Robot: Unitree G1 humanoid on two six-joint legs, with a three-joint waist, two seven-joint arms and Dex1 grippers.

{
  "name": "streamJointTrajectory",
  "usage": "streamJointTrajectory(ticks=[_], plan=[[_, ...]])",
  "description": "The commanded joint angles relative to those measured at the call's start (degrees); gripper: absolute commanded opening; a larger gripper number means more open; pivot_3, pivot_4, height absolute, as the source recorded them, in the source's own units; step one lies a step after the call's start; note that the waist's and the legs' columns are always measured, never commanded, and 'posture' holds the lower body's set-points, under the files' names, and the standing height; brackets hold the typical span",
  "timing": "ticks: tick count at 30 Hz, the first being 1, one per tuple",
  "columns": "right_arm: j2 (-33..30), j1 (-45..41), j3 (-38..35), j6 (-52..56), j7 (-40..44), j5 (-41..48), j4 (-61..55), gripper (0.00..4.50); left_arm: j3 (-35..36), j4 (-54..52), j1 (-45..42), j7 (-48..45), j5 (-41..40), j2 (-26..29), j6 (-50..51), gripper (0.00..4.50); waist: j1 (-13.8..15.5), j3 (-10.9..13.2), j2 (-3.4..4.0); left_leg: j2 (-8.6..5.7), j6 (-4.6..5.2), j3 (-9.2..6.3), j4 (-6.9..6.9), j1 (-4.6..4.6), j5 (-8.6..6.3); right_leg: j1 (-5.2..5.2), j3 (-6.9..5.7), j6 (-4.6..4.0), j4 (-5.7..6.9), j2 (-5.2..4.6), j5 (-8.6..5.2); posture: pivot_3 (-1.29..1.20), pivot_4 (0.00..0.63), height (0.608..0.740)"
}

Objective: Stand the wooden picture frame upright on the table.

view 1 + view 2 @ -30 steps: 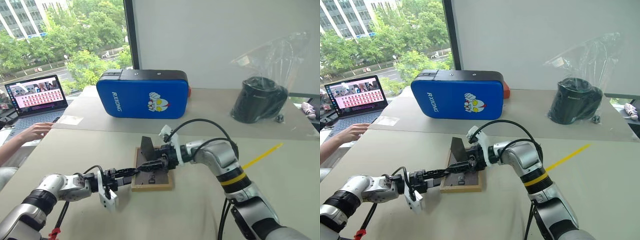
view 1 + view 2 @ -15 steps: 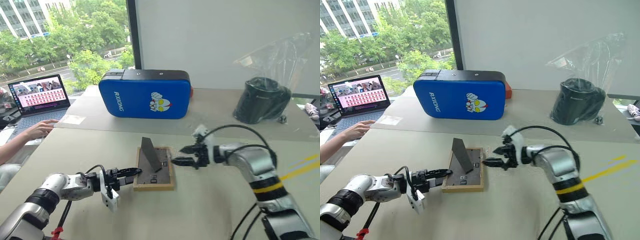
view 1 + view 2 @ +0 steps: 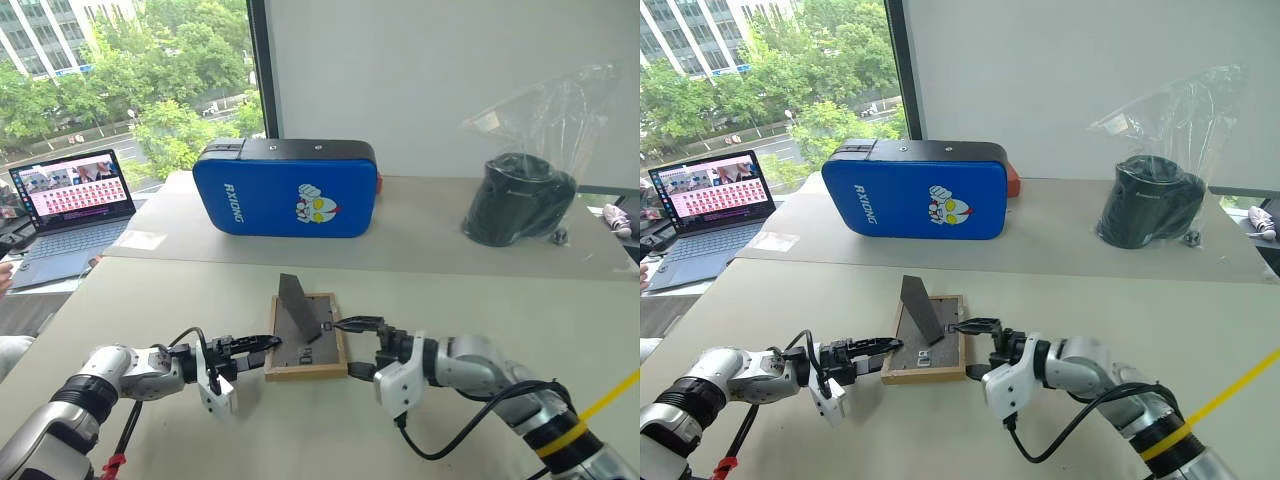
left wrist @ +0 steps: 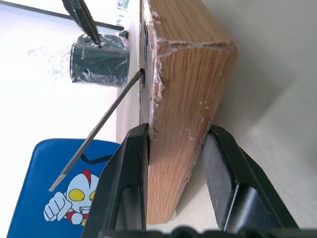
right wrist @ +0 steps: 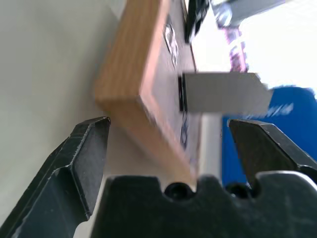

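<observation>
The wooden picture frame (image 3: 310, 345) lies face down on the beige table (image 3: 180, 290), dark back up. Its fold-out stand (image 3: 297, 305) is raised. My left gripper (image 3: 262, 343) is shut on the frame's near left corner; in the left wrist view both pads (image 4: 130, 163) press the light-wood edge (image 4: 183, 99). My right gripper (image 3: 348, 347) stands open at the frame's right edge, one finger above it and one near the tabletop. The right wrist view shows the frame's corner (image 5: 133, 84) between the wide-apart fingers (image 5: 89, 144), touching neither.
A big blue padded case (image 3: 288, 187) stands behind the frame. A black object in a clear plastic bag (image 3: 520, 200) sits at the back right. An open laptop (image 3: 70, 200) is at the far left. A yellow line (image 3: 610, 400) crosses the table's near right.
My right gripper has left the raised stand, drawn back to the right, rolled over and sunk beside the frame's right edge. The left gripper holds still. The person's hand left the laptop.
</observation>
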Motion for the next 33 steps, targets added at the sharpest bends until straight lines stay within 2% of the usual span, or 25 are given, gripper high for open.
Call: streamJointTrajectory(ticks=[1,5,6,10,13,15,17,19,21,23,25,29,31,33], plan=[[1.32,-1.46,0.14,-3.65,-4.54,-3.47,0.94,4.41,-2.59,0.37,1.19,-1.65,0.79,-1.09,-1.72,1.23,-0.02,0.0,-0.01,0.0,0.0,0.0,-0.03,0.0,0.0,0.0,0.0,-0.01,-0.04,0.0,0.01,0.0,0.15,0.74],[1.21,-0.7,0.99,-5.19,-5.19,-4.83,1.99,4.41,-2.34,0.38,1.29,-1.75,0.66,-1.21,-1.91,1.23,-0.04,-0.01,-0.04,0.0,0.01,0.0,-0.21,0.0,0.0,0.03,-0.01,-0.04,-0.25,0.0,0.03,0.0,0.15,0.74],[1.21,-0.5,0.93,-5.3,-5.29,-4.7,1.92,3.91,-2.33,0.4,1.32,-1.78,0.67,-1.25,-1.87,1.23,-0.03,-0.01,-0.04,0.0,0.01,0.0,-0.25,0.0,0.0,0.04,-0.02,-0.05,-0.29,-0.01,0.03,0.0,0.15,0.74],[1.18,0.09,0.79,-5.78,-5.18,-3.94,1.25,2.74,-2.36,0.41,1.57,-1.68,0.87,-1.47,-1.51,1.23,-0.05,-0.01,-0.04,0.0,0.01,0.0,-0.28,0.01,0.0,0.05,-0.02,-0.06,-0.34,-0.02,0.04,0.0,0.15,0.74],[1.33,0.31,0.88,-5.73,-5.08,-3.72,0.83,1.59,-2.21,0.43,1.78,-1.64,0.68,-1.74,-1.15,1.23,-0.14,-0.02,-0.04,0.0,0.01,0.0,-0.27,0.02,0.0,0.07,-0.02,-0.06,-0.33,-0.02,0.04,0.0,0.15,0.74],[1.86,0.53,0.54,-4.78,-4.7,-2.23,0.14,1.31,-1.91,0.99,1.84,-2.1,-0.47,-1.97,-0.91,1.23,-0.1,-0.06,-0.11,0.0,0.01,-0.01,-0.27,0.04,0.0,0.08,-0.03,-0.06,-0.31,-0.02,0.04,0.0,0.15,0.74],[2.19,0.53,0.2,-4.15,-4.05,-1.0,-0.62,1.24,-1.61,1.84,1.7,-3.21,-2.61,-2.22,-1.5,1.23,-0.12,-0.06,-0.15,0.0,0.01,-0.02,-0.25,0.05,0.0,0.12,-0.05,-0.06,-0.31,-0.02,0.04,0.0,0.15,0.74],[2.62,0.46,-0.4,-2.9,-3.1,0.73,-1.4,1.24,-1.01,2.63,1.66,-4.57,-5.37,-2.53,-1.54,2.11,-0.14,-0.07,-0.16,0.0,0.01,-0.02,-0.24,0.05,0.0,0.13,-0.05,-0.06,-0.3,-0.02,0.04,0.0,0.15,0.74],[2.94,0.38,-1.1,-1.47,-1.91,2.7,-2.14,1.24,0.54,3.24,1.99,-6.26,-9.36,-2.95,-0.12,2.77,-0.34,-0.04,-0.21,0.0,0.01,-0.02,-0.24,0.05,0.0,0.12,-0.05,-0.07,-0.3,-0.02,0.05,0.0,0.15,0.74],[3.33,0.32,-2.74,2.28,0.13,6.87,-3.46,1.24,3.32,3.43,3.69,-9.33,-18.39,-2.54,1.75,3.46,-0.55,0.05,-0.36,0.0,0.01,-0.02,-0.26,0.04,0.0,0.1,-0.05,-0.08,-0.3,-0.02,0.05,0.0,0.15,0.74],[3.63,0.08,-4.59,6.57,2.18,11.19,-5.19,1.24,5.98,2.17,6.53,-13.11,-27.77,-1.98,4.78,3.46,-1.06,0.17,-0.52,0.02,0.01,-0.04,-0.3,0.02,0.0,0.04,-0.05,-0.11,-0.29,-0.02,0.07,0.0,0.15,0.74],[2.94,-2.13,-9.14,20.07,9.05,23.26,-10.2,1.24,13.74,-7.02,16.72,-22.19,-48.86,-2.71,20.27,3.46,-2.25,0.33,-0.66,0.02,0.02,-0.06,-0.29,-0.04,0.0,-0.01,-0.05,-0.45,-0.28,-0.02,0.27,0.0,0.15,0.74],[2.25,-4.43,-12.06,30.37,13.25,31.34,-13.38,1.24,16.48,-13.22,22.6,-24.41,-53.18,-3.53,26.74,3.46,-2.51,0.44,-0.67,0.05,0.03,-0.09,-0.29,-0.04,-0.01,-0.01,-0.05,-0.5,-0.19,-0.02,0.29,0.0,0.15,0.74],[0.76,-8.48,-15.41,45.14,17.52,41.31,-16.26,1.24,18.43,-18.84,28.72,-25.56,-54.98,-5.32,32.49,3.46,-2.91,0.59,-0.58,0.05,0.03,-0.1,-0.25,-0.03,-0.01,-0.07,-0.05,-0.55,-0.09,0.0,0.3,0.0,0.15,0.74]])
